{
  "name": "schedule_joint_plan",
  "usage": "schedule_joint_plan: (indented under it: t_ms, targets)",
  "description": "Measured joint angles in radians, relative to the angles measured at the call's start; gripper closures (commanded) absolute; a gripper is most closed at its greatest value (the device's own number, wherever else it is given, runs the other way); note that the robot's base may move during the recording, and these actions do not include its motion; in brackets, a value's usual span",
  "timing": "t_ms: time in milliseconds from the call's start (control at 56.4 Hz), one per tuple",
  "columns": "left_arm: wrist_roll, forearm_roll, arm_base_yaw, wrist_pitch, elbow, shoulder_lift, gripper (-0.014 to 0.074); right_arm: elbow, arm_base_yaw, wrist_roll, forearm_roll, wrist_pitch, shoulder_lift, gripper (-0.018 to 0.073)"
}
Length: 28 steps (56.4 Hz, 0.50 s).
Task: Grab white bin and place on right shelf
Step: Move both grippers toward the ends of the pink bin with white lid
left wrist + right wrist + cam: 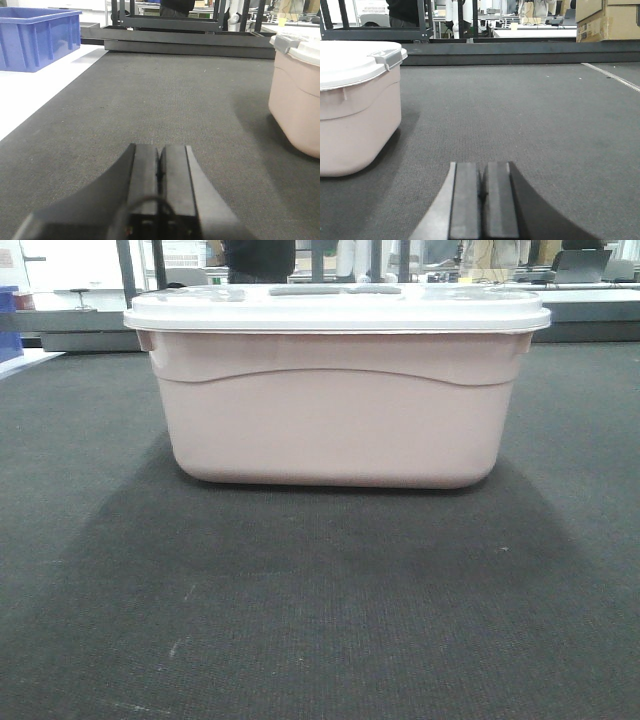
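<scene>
- The white bin (335, 415) is a large pale pinkish-white plastic tote with rounded corners and walls that taper slightly toward the base.
- It stands upright with a long side facing the front view.
- A flat white lid (335, 310) is seated on it, closed, with a grey handle (335, 288) on top.
- It rests on dark carpet (320, 610).

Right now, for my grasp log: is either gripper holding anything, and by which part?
Nothing is held. The left gripper and right gripper are both shut and empty, each clear of the white bin, which rests on the carpet.
</scene>
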Motion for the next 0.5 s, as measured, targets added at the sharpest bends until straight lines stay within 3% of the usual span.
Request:
schedule_joint_plan:
  t_ms: [496]
  targets:
    - [0.000, -0.008, 0.000, -0.019, 0.000, 0.000, 0.0724, 0.000, 0.000, 0.000, 0.000, 0.000, 0.000, 0.0491]
